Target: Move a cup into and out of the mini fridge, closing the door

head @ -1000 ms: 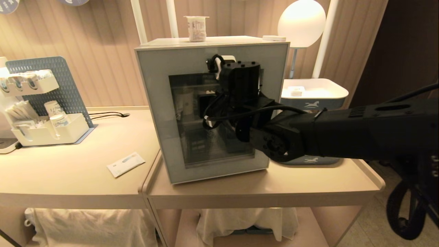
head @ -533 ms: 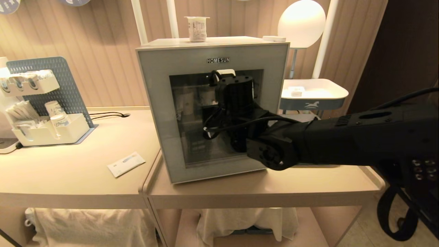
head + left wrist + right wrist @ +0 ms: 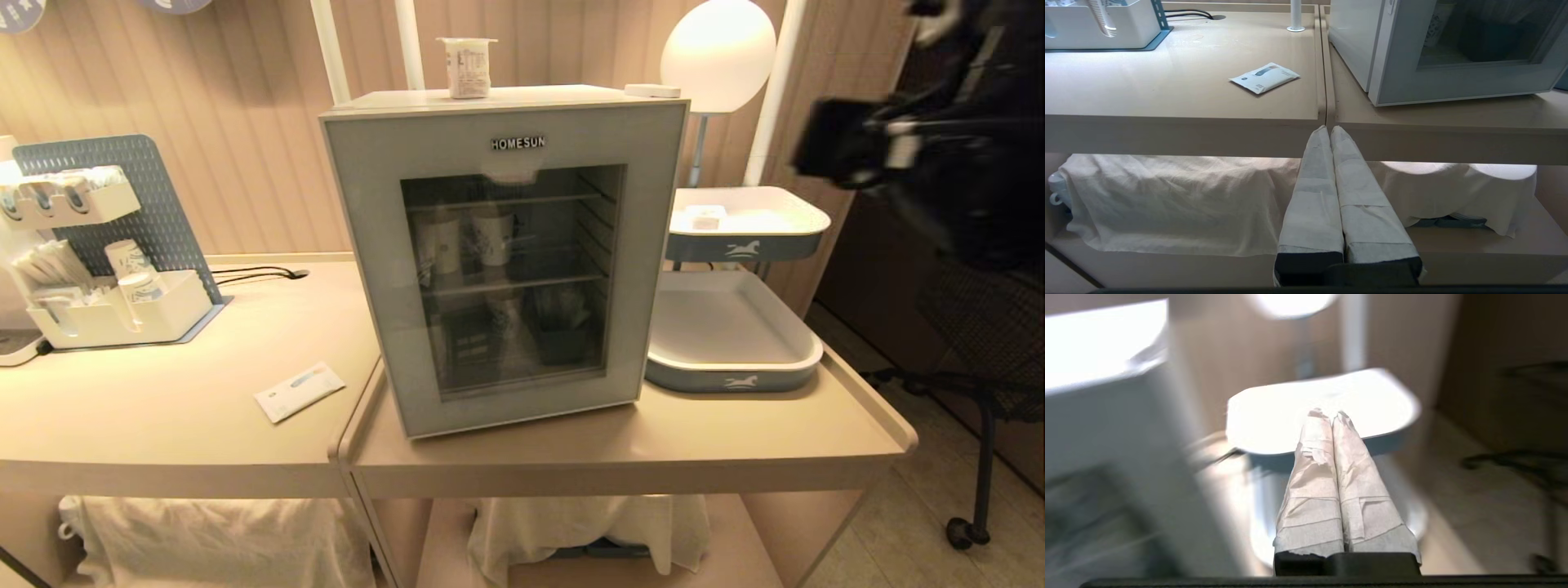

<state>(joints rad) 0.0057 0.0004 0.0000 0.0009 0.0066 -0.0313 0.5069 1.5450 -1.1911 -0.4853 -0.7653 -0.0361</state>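
Note:
The cup (image 3: 467,67), a small white pot with a printed label, stands on top of the mini fridge (image 3: 571,96). The door (image 3: 367,269) is shut flat, its glass window showing the wire shelves. My right arm (image 3: 922,155) is a dark blur high at the right, well away from the fridge. The right gripper (image 3: 1329,413) is shut and empty, its taped fingers (image 3: 1310,490) pointing at a white tray (image 3: 1274,416). Low in front of the table edge, the left gripper (image 3: 1329,128) is shut and empty, with the door (image 3: 1453,85) up to one side.
Two white trays (image 3: 735,359) (image 3: 747,224) sit right of the fridge under a globe lamp (image 3: 718,53). A pegboard organiser with paper cups (image 3: 122,261) and a white sachet (image 3: 299,390) lie on the left table. Paper cups (image 3: 494,233) stand inside the fridge. A chair leg (image 3: 976,457) is at the far right.
My right arm has pulled back from in front of the door and swung up to the right. The door stays shut and the cup has not moved.

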